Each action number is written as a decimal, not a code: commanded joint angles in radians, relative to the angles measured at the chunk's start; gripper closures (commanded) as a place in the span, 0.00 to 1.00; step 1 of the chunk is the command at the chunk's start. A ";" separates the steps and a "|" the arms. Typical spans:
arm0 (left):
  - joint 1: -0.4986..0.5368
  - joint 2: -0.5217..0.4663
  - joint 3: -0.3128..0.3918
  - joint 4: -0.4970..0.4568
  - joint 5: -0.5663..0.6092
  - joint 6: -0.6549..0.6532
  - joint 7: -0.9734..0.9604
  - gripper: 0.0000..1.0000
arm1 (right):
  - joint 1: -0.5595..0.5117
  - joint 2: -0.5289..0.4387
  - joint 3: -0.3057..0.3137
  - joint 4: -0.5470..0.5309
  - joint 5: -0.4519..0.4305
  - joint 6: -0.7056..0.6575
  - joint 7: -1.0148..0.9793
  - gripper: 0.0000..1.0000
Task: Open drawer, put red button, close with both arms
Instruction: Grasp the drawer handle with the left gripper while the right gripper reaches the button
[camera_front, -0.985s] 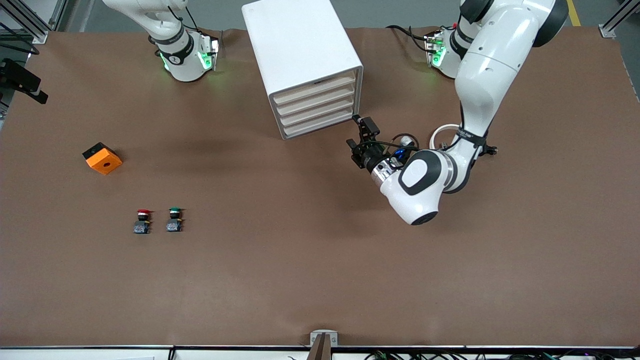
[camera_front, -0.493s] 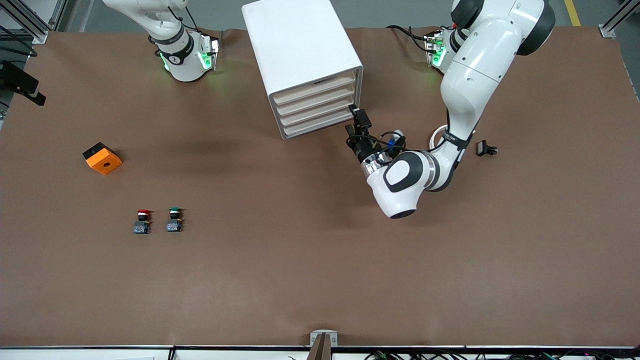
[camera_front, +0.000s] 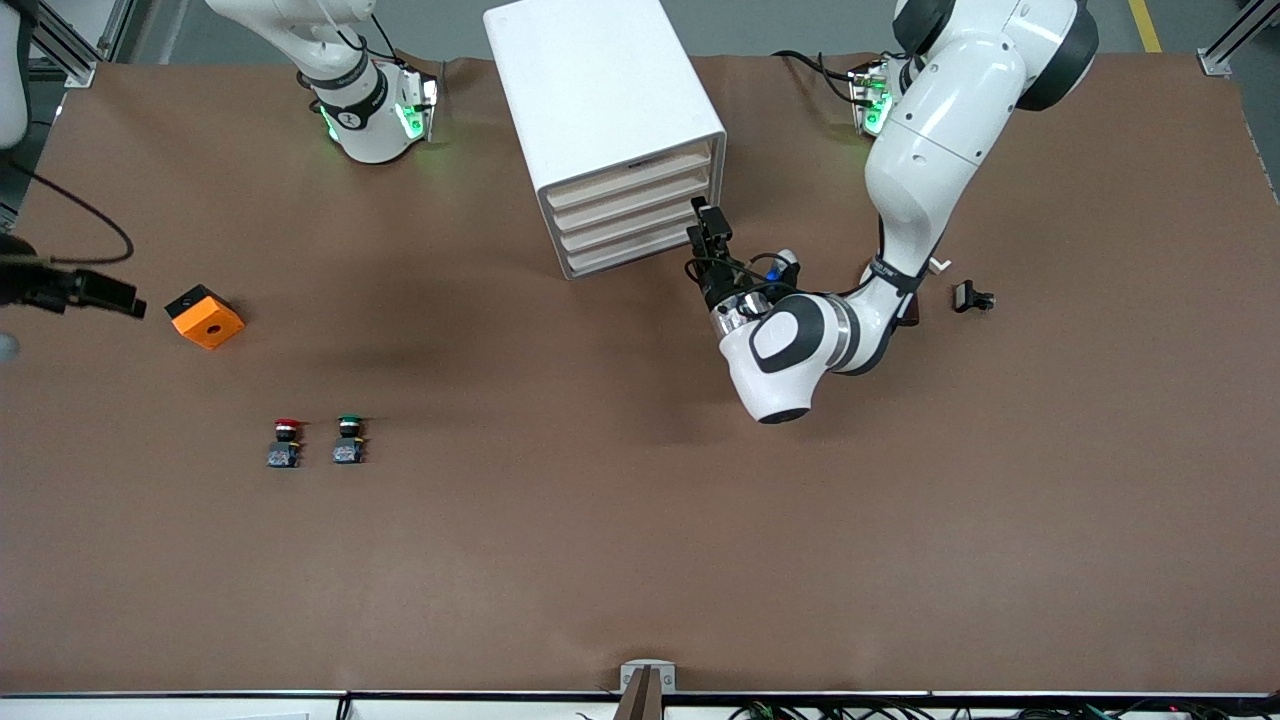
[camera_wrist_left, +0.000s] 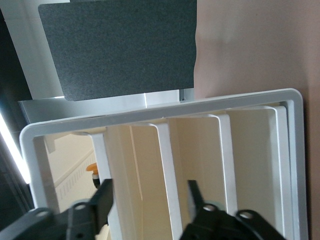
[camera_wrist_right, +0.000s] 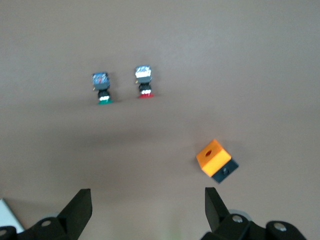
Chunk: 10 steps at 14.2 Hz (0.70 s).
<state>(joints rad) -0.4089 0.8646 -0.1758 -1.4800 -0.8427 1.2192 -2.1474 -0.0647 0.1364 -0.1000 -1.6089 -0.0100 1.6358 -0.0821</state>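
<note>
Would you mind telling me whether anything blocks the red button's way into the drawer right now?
Yes: every drawer in the cabinet is shut. On the table itself, nothing visible stands between the red button and the cabinet.

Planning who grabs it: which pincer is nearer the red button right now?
Right. The right pincer hangs over the table near the orange cube, close to the red button. The left pincer is at the cabinet's drawer fronts.

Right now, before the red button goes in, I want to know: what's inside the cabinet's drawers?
All four drawers in the cabinet are shut, so their contents are mostly hidden. An orange and black item shows behind the pale fronts, with the left gripper at them.
</note>
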 joint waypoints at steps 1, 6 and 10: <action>-0.027 0.011 0.003 -0.003 0.014 -0.003 0.004 0.44 | -0.012 0.061 0.017 0.038 0.007 0.042 -0.010 0.00; -0.067 0.013 0.004 -0.026 0.016 0.010 0.011 0.45 | 0.000 0.129 0.019 -0.176 0.056 0.428 0.027 0.00; -0.116 0.014 0.004 -0.052 0.040 0.016 0.011 0.45 | 0.020 0.290 0.019 -0.184 0.055 0.651 0.018 0.00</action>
<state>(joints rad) -0.4969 0.8835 -0.1756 -1.5139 -0.8359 1.2243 -2.1466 -0.0508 0.3627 -0.0801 -1.8036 0.0343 2.2132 -0.0693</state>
